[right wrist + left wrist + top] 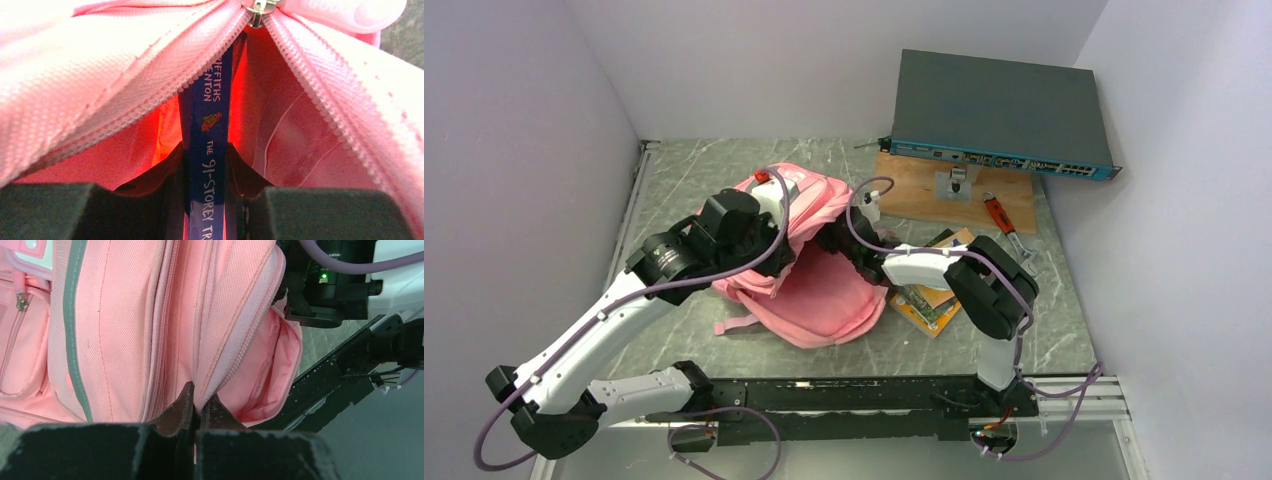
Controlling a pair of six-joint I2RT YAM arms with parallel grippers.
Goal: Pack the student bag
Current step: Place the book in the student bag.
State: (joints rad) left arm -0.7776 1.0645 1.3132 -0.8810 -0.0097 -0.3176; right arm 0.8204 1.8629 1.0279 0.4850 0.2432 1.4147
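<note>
The table carries the bag in its middle. The bag lies between the two arms, with its mouth turned toward the right arm. The left end effector is fully closed and pinches the zipper edge of the bag, which holds the mouth wide. The right end effector is closed narrowly on a thin blue book, whose spine faces the wrist camera. The book is between the two zipper rows, inside the pink lining. I judge that the step in hand is to put this book in. To do it well, the left side should hold the edge high and tight, so that the fabric does not fall on the book. The right should push straight and deep along the gap, away from the slider at the zipper's end. It should open only when the book rests on the bottom; otherwise the book may catch on the teeth or slide out.
</note>
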